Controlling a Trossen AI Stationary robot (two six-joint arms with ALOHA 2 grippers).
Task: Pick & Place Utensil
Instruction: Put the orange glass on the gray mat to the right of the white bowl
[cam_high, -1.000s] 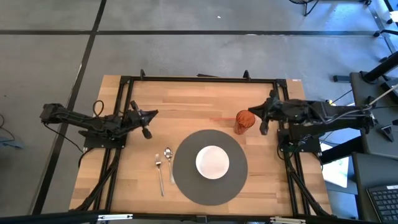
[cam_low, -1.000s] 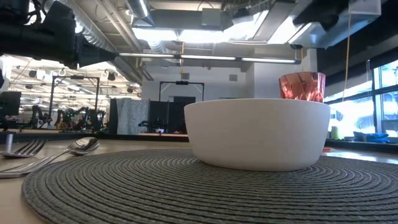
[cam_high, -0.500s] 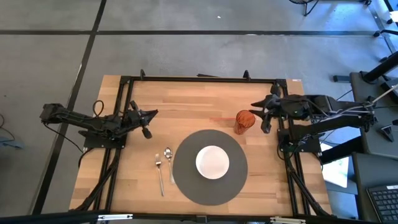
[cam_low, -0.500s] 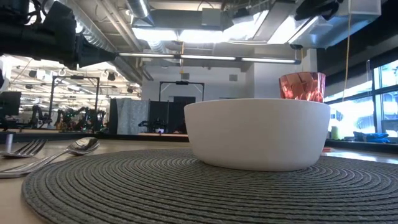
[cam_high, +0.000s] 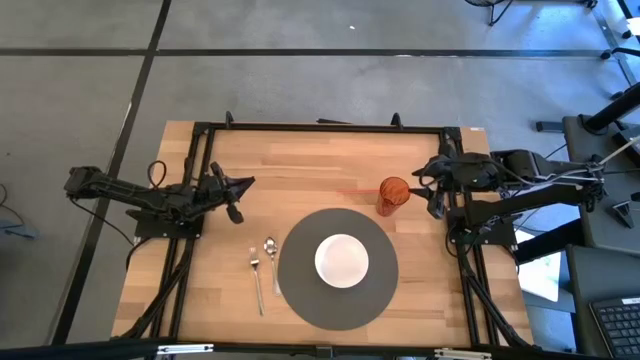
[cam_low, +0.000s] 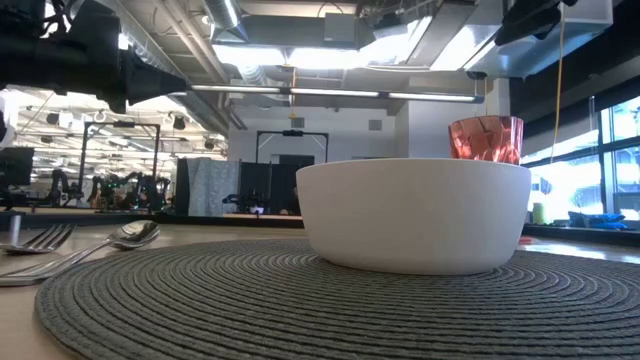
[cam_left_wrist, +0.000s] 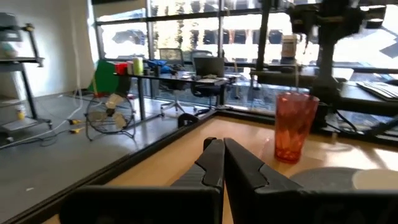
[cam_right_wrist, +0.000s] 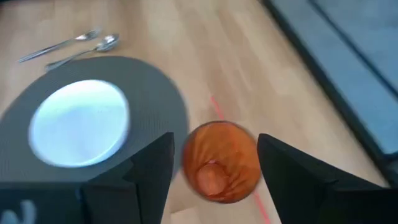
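A fork (cam_high: 256, 279) and a spoon (cam_high: 272, 259) lie flat on the wooden table just left of the round grey placemat (cam_high: 300, 290); both also show in the right wrist view, the fork (cam_right_wrist: 59, 43) and the spoon (cam_right_wrist: 84, 51). A white bowl (cam_high: 342, 260) sits on the mat. An orange tumbler (cam_high: 393, 196) stands upright at the mat's far right. My right gripper (cam_high: 432, 190) is open, above the table just right of the tumbler, touching nothing. My left gripper (cam_high: 236, 196) is shut and empty at the table's left.
A black frame (cam_high: 320, 127) runs round the table's edges. Bare wood lies along the far side and near the front left corner.
My right gripper has drawn back from the tumbler toward the table's right edge; the tumbler stays standing where it was. My left arm has kept still.
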